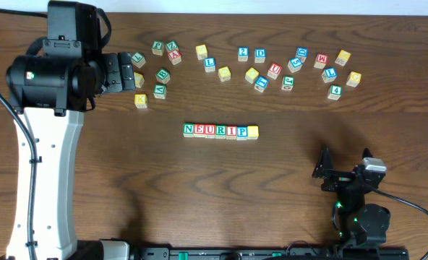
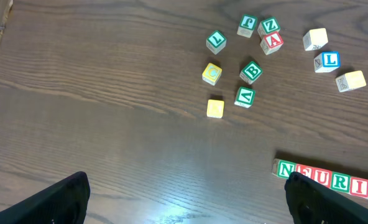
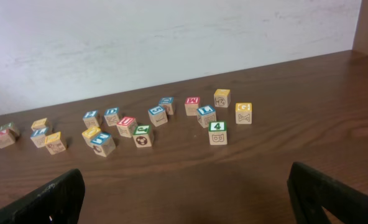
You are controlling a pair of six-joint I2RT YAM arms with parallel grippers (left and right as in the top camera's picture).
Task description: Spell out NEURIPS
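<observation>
NEURIPS (image 1: 220, 131) sits as one straight row of seven touching cubes, just in front of the scatter of loose cubes (image 1: 260, 70), about level with its middle. We read N, E, U, R, I, P, then a yellow-topped cube (image 1: 252, 131) whose letter we can't make out from above. The left gripper (image 2: 185, 186) hangs with its jaws wide apart at the scatter's left end. The right gripper (image 3: 185, 180) is spread wide too, well in front of the scatter's right end, and neither has anything in it. Our take: it's check-the-last-cube time. If that yellow face needs flipping, we'd pinch its front and back sides, lift clear before turning, then set it back flush against the P without nudging the line.
</observation>
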